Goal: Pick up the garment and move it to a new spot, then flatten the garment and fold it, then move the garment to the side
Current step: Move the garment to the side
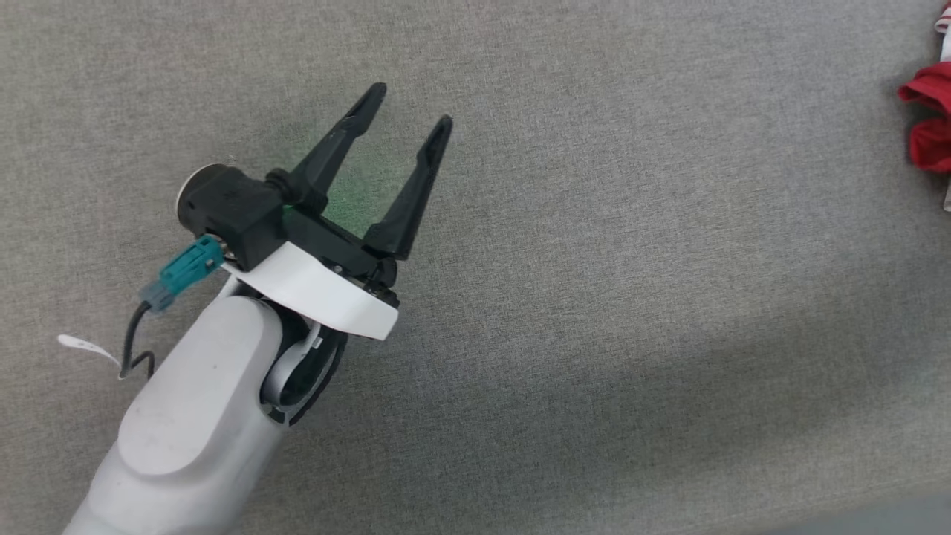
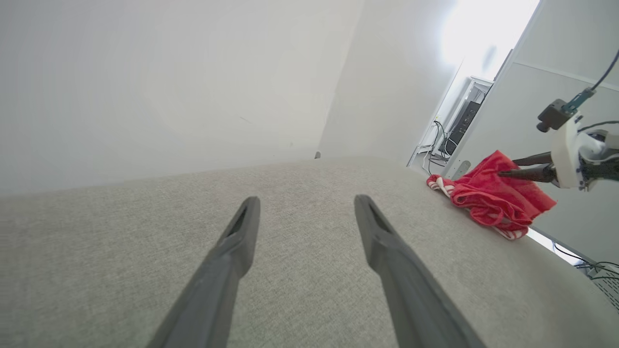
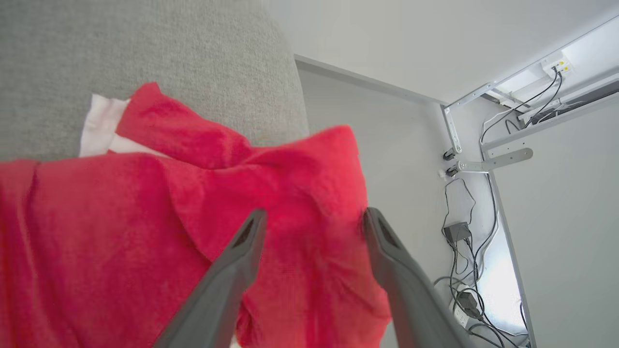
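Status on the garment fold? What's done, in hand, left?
Done: nothing certain; the red garment lies bunched at the edge of the grey table. In hand: right tool open at it, gripping nothing; left tool open above bare tabletop. Left: flatten, fold, move aside.

Soft fuzzy red cloth garment (image 3: 121, 232), matt grey woven surface (image 1: 594, 223)

The garment (image 2: 493, 198) lies heaped on the table (image 1: 594, 334), at the edge well off to the left gripper's (image 1: 411, 105) right; before and beneath that gripper is bare tabletop. The right gripper (image 3: 314, 215) is just at the heap, cloth directly ahead of its fingers (image 3: 232, 270)
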Robot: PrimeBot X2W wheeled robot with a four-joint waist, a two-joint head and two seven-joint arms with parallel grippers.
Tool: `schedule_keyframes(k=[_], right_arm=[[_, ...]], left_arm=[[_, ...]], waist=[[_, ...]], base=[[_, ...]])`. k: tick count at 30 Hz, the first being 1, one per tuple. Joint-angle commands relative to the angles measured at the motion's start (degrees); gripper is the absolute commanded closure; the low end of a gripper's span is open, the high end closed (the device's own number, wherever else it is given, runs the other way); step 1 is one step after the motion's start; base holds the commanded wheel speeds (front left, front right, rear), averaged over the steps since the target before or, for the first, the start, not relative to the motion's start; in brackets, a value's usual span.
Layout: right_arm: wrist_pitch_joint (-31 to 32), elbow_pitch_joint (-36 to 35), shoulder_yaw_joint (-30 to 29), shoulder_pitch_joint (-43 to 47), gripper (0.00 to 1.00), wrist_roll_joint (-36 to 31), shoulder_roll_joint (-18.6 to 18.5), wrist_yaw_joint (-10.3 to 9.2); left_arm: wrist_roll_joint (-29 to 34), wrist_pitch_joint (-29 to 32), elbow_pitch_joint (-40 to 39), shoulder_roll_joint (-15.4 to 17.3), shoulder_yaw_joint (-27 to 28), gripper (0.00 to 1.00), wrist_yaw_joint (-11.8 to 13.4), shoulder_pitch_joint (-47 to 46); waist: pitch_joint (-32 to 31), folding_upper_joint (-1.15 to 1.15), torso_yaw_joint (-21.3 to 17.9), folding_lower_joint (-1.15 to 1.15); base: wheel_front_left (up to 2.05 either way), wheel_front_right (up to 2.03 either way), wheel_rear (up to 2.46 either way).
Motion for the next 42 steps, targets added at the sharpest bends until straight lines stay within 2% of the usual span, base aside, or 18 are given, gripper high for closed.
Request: schedule_keyframes(k=[1,12,28,37,42], right_arm=[[-1.0,0.5,0.1,-0.9,0.0,-0.6,0.4,-0.04],[-7.5,0.5,0.3,-2.1,0.0,1.0,2.7,-0.04],[-19.0,-4.1,1.3,5.4,0.0,5.5,9.2,-0.04],[-21.6,-11.5,0.8,13.4,0.0,4.3,12.1,-0.04],[-21.6,-20.7,-4.1,21.4,0.0,0.7,14.2,-0.04]], left_arm=[[0.0,-0.3,-0.5,0.3,0.8,0.0,-0.2,0.5],[0.6,-0.3,-0.6,-1.1,8.5,0.0,-0.2,4.8],[5.8,-0.3,-1.6,-4.6,21.9,0.0,-0.2,13.3],[9.8,-0.3,-2.8,-6.7,28.2,0.0,-0.2,18.6],[11.1,-0.3,-4.6,-7.2,31.7,0.0,-0.2,22.9]], waist=[[-0.5,0.0,0.0,0.0],[-4.4,0.0,0.8,0.0],[-11.5,0.0,3.1,0.0],[-15.6,0.0,4.1,0.0],[-17.7,0.0,4.6,0.0]], base=[[0.0,0.0,0.0],[0.0,0.0,0.0],[0.0,0.0,0.0],[0.0,0.0,0.0],[0.0,0.0,0.0]])
